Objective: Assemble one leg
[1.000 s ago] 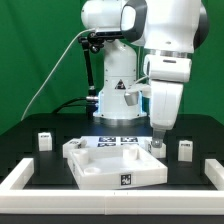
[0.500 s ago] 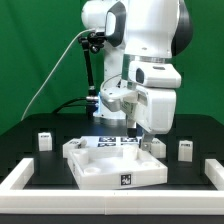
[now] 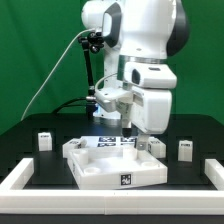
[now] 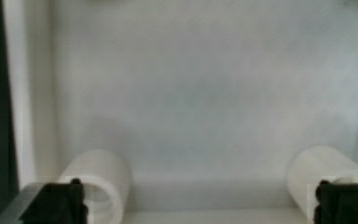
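Small white legs with black-and-white tags stand on the black table: one at the exterior view's left [image 3: 44, 140], one at its right [image 3: 185, 149], and one by the panel's back right corner [image 3: 155, 146]. The large white square panel [image 3: 100, 172] with a raised rim lies in the middle. My gripper [image 3: 134, 133] hangs just above the panel's back edge, left of the corner leg. In the wrist view the gripper [image 4: 204, 205] is open, its black fingertips [image 4: 60, 200] wide apart, with the white panel surface [image 4: 194, 100] and two of its round white posts between them.
The marker board [image 3: 112, 141] lies behind the panel, under the arm. A low white frame borders the table at the front left [image 3: 20, 178] and right [image 3: 212, 170]. A green wall stands behind the robot base.
The arm has swung toward the exterior view's left, from over the leg at the panel's back right corner to over the panel's back edge. The gripper holds nothing.
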`<move>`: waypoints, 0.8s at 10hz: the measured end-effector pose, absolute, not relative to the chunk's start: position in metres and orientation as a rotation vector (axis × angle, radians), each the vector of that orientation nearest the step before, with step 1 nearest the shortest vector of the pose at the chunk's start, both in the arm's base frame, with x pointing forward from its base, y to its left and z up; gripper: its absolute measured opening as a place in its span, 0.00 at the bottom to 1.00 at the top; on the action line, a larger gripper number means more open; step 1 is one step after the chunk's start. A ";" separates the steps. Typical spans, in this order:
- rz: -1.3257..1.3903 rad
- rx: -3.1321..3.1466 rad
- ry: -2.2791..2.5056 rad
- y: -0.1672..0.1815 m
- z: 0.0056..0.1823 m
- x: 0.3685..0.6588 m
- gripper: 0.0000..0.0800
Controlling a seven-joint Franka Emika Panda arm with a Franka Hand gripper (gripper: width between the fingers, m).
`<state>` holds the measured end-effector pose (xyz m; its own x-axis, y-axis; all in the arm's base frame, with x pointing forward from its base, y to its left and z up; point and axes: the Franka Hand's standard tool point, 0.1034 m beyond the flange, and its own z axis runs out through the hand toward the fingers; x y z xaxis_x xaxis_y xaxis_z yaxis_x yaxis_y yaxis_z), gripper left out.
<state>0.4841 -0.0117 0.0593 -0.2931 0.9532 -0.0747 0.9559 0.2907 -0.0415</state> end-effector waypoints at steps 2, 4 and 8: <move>-0.140 1.825 2.555 -0.030 0.047 0.455 0.81; -0.160 1.844 2.581 -0.048 0.035 0.438 0.81; -0.180 1.882 2.608 -0.055 0.011 0.427 0.81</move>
